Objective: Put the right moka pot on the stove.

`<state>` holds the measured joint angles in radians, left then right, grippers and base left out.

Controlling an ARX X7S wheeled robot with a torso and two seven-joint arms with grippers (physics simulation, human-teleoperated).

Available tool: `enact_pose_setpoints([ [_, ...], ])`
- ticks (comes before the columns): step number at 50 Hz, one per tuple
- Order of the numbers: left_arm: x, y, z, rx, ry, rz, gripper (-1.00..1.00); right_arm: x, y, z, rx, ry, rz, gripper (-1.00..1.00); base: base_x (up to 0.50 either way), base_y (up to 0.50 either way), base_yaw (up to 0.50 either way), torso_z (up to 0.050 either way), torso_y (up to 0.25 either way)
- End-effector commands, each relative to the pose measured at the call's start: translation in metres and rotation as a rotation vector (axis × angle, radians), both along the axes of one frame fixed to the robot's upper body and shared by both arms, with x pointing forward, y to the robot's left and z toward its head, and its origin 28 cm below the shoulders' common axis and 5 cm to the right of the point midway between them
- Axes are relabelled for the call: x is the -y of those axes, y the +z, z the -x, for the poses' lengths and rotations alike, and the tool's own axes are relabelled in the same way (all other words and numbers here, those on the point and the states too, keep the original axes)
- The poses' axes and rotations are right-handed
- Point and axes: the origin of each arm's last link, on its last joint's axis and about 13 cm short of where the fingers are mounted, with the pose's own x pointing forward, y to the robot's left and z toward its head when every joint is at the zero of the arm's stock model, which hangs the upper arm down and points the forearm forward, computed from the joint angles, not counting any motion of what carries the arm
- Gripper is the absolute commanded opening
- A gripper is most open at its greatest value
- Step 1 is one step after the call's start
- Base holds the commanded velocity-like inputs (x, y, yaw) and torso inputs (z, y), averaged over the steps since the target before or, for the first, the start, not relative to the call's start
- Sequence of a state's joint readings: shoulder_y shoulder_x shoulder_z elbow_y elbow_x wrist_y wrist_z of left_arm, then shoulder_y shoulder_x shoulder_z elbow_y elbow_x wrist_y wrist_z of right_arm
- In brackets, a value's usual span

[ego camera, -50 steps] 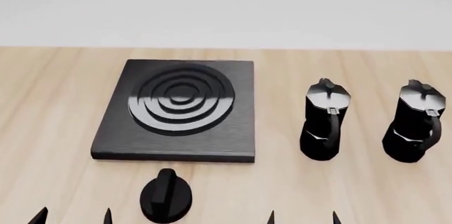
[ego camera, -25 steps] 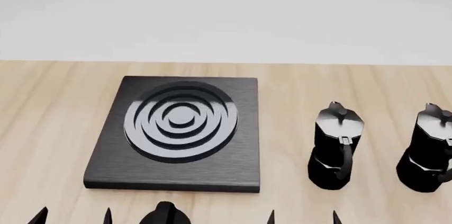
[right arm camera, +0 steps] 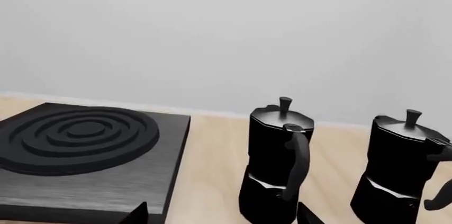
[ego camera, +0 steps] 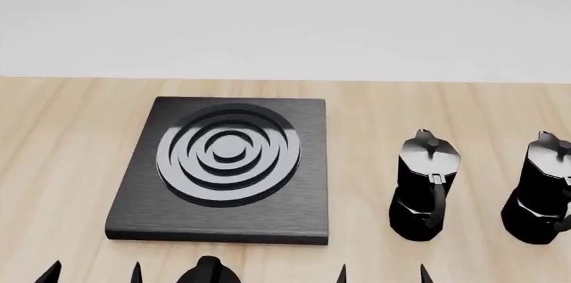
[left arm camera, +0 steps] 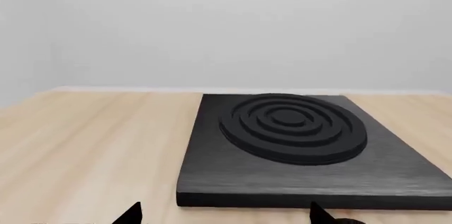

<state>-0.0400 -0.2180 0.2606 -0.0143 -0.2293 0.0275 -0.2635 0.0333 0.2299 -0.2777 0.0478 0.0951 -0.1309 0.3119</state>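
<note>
The right moka pot (ego camera: 541, 193) stands upright on the wooden table at the far right edge of the head view, partly cut off there. It also shows upright in the right wrist view (right arm camera: 399, 166). The stove (ego camera: 223, 162) lies left of centre and bears nothing; each wrist view shows it too (left arm camera: 289, 144) (right arm camera: 78, 144). My right gripper (ego camera: 383, 275) is open at the near edge, short of both pots and nearer the left one. My left gripper (ego camera: 93, 275) is open in front of the stove's near left corner. Both grippers (left arm camera: 224, 217) (right arm camera: 222, 217) are empty.
A second, identical black moka pot (ego camera: 426, 188) (right arm camera: 279, 160) stands left of the right one, with a gap between them. A round black dial knob (ego camera: 207, 271) sits just in front of the stove. The light wooden table (ego camera: 53, 162) ends at a white wall behind.
The head view shifted during the first half second, so the stove, pots and knob slid lower in the picture. Since then nothing has visibly moved. Both grippers keep their places.
</note>
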Motion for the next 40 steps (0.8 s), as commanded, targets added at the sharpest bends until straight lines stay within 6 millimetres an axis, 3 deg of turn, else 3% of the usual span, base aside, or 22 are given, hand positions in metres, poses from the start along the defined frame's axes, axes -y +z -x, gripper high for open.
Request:
enact_pose_setpoints([
  [1,-0.004,0.025,-0.002,-0.023,0.017,-0.007,1.00,0.001,0.016,0.001,0.023,0.022,-0.002,1.00,0.00,0.00,0.00,0.000,0.000],
  [8,-0.006,0.067,0.001,0.048,-0.005,-0.014,1.00,0.002,0.041,0.003,0.061,0.022,0.021,1.00,0.00,0.00,0.00,0.000,0.001],
  [17,-0.008,0.107,0.005,0.144,-0.006,-0.043,1.00,0.006,0.073,0.004,0.119,0.025,0.044,1.00,0.00,0.00,0.00,0.000,0.000],
  [25,-0.006,0.159,0.010,0.236,-0.016,-0.061,1.00,0.008,0.116,0.006,0.196,0.043,0.055,1.00,0.00,0.00,0.00,0.000,0.000],
  [29,-0.004,0.170,0.012,0.260,-0.028,-0.077,1.00,0.007,0.125,0.006,0.200,0.053,0.051,1.00,0.00,0.00,0.00,0.000,0.000],
  [40,-0.003,0.170,0.012,0.263,-0.029,-0.080,1.00,0.006,0.124,0.006,0.198,0.055,0.053,1.00,0.00,0.00,0.00,0.000,0.000],
])
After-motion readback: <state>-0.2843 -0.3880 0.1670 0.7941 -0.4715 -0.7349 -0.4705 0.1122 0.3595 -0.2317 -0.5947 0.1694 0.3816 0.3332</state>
